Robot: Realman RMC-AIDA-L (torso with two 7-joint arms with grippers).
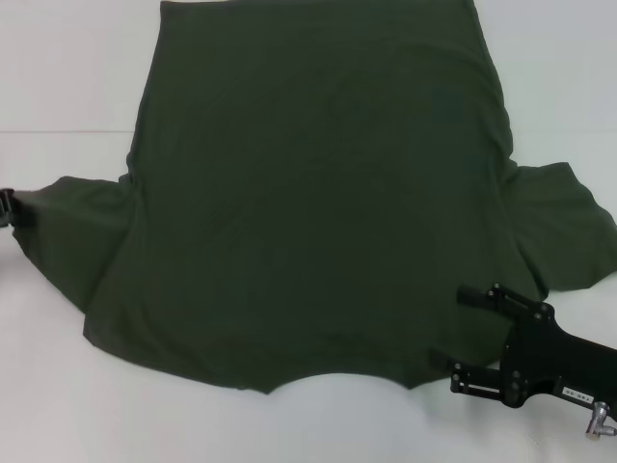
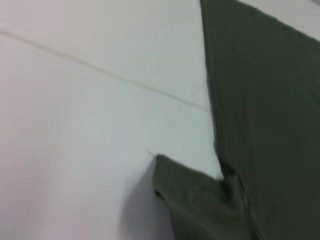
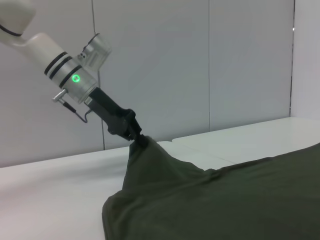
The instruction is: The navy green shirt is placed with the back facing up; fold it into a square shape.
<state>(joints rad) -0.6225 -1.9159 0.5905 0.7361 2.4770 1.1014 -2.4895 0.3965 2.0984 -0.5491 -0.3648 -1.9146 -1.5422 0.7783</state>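
Olive-green fabric fills most of the head view: the navy green shirt (image 1: 318,193) lies spread flat on a white table (image 1: 58,77), its curved neckline at the near edge and its hem at the far edge. Both short sleeves stick out sideways. At the far left edge of this view, the left gripper (image 1: 8,207) is only partly visible, touching the tip of the left sleeve. The right gripper (image 1: 463,338) hovers at the near right corner of the shirt, by the shoulder, with its two black fingers spread apart and nothing between them.

From the left wrist view, the shirt's side edge runs along the white table, and the sleeve hangs raised and bunched in the foreground. A thin seam line crosses the table surface. The gripper's own fingers are out of sight here.

From the right wrist view, looking low across the shirt, the left gripper (image 3: 139,140) sits at the end of a white arm with a green indicator light (image 3: 76,78). Its black fingers are pinched on the sleeve tip, pulling the fabric up into a peak above the table. A plain pale wall (image 3: 225,60) stands behind.
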